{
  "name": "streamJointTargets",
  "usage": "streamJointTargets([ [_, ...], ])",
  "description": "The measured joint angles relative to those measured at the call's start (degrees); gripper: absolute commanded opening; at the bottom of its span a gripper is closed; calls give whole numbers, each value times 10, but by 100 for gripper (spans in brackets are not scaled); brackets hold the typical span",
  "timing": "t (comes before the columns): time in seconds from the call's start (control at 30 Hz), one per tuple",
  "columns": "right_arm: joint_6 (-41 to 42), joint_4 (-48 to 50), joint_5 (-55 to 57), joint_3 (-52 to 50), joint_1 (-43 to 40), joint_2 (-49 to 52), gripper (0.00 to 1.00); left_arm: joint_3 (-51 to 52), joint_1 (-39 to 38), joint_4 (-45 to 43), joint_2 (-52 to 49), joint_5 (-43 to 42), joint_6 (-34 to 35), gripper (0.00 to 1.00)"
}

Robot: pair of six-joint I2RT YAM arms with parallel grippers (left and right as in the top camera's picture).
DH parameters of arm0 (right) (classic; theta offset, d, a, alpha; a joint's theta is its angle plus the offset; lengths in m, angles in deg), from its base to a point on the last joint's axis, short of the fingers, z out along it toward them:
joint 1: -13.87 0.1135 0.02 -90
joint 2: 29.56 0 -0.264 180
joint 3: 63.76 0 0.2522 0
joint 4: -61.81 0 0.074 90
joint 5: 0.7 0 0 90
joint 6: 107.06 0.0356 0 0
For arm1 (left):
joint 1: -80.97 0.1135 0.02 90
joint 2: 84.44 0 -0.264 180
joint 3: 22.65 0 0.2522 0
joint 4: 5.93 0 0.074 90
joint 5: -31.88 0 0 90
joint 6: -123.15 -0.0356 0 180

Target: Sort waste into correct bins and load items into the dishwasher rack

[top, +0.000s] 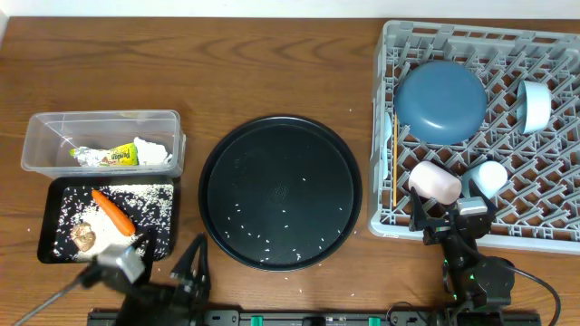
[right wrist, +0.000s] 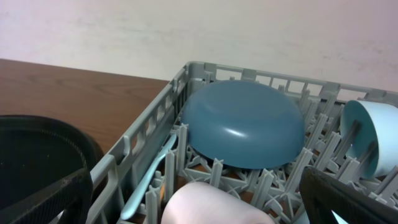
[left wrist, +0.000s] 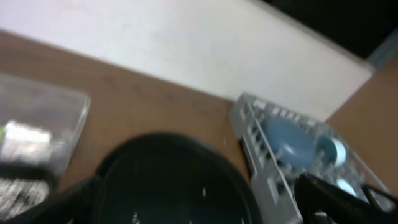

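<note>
The grey dishwasher rack (top: 544,226) at the right holds an upturned dark-blue bowl (top: 440,100), a light-blue cup (top: 535,104), a pink cup (top: 435,181), a white bowl (top: 490,177), and a white utensil (top: 389,145) beside a chopstick (top: 396,167). My right gripper (top: 450,215) hovers open at the rack's front edge. In the right wrist view the pink cup (right wrist: 211,205) lies just ahead between the spread fingers (right wrist: 348,199), untouched. My left gripper (top: 195,261) is open and empty at the table's front edge. The clear tub (top: 54,127) holds the wrapper (top: 107,156) and tissue (top: 152,152).
The shallow black tray (top: 50,195) holds a carrot piece (top: 112,210), a brown lump (top: 83,236) and rice. A large round black tray (top: 280,163) in the middle carries scattered rice grains (top: 263,237). The left wrist view is blurred, showing the round tray (left wrist: 168,180) and rack (left wrist: 273,168).
</note>
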Motion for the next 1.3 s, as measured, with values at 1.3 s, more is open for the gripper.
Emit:
streamJointTargets([
  [1.3,0,0,0,0,0,0,99,406,85,-438,-1,3,-157,98],
])
